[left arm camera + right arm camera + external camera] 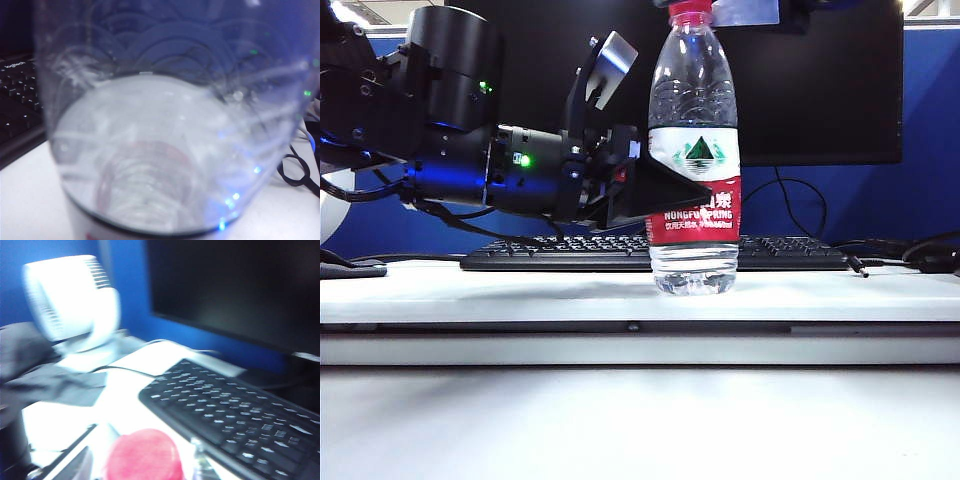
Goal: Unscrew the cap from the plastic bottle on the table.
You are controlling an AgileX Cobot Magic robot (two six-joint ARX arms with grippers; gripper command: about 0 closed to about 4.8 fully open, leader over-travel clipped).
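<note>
Two claws at work. Tall clear plastic bottle (694,160) with red-and-white label stands upright on the broad white table (520,285), just before a black keyboard (570,250). My left gripper (665,188) is clamped round its middle. Small red ribbed cap (142,455) sits blurred, level with my right gripper (745,10); its jaws I cannot tell.

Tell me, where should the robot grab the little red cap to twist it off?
Best from the side, I think: the cap tops the upright plastic bottle, so the right pincer should pinch its round sides. The left pincer holds the bottle's middle.
</note>
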